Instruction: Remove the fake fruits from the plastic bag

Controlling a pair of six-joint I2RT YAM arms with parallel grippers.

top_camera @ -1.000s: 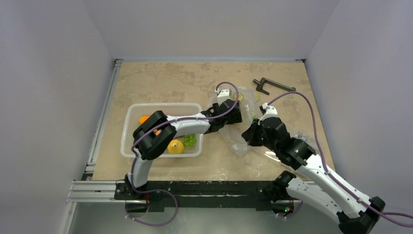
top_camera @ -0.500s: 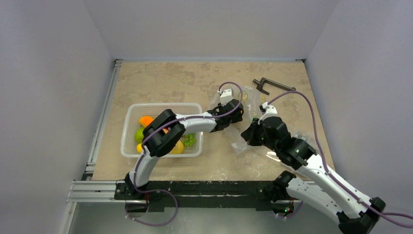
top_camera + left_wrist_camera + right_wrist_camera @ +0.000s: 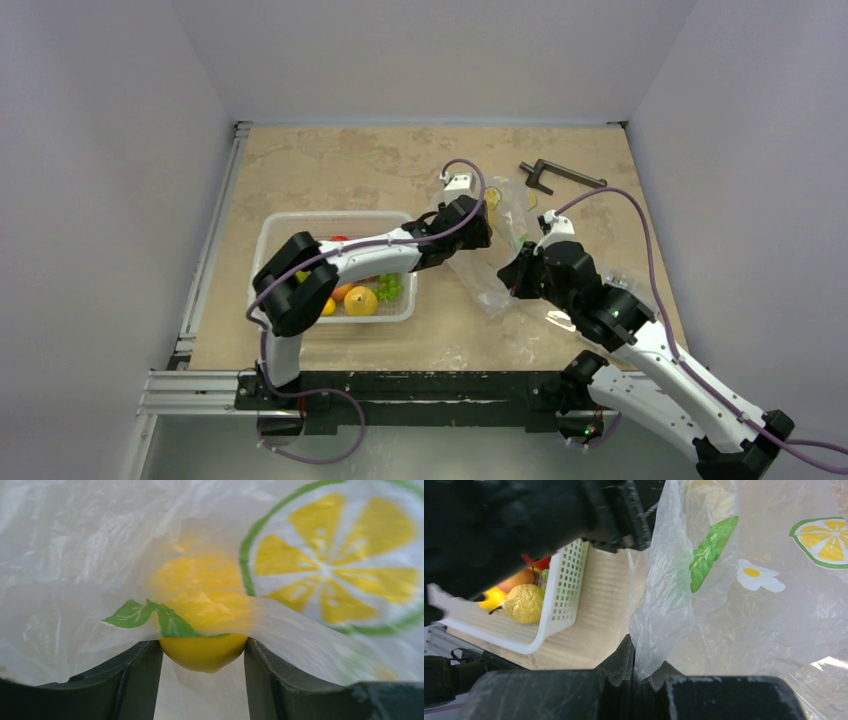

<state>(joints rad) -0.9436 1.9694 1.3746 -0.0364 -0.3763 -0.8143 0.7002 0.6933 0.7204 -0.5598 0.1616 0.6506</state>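
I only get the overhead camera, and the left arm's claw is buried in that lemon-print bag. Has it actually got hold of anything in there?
Observer: Yes. Its wrist camera shows the left claw with a glossy yellow fruit wedged between its fingers, film draped over the top.
Operator: Is the right one only resting on the bag?
Observer: No, the right claw is pinched shut on a fold of the plastic bag.
Operator: What's the yellow lump in the basket?
Observer: A crinkly-skinned fruit with a short stalk, lying against the white mesh basket wall.
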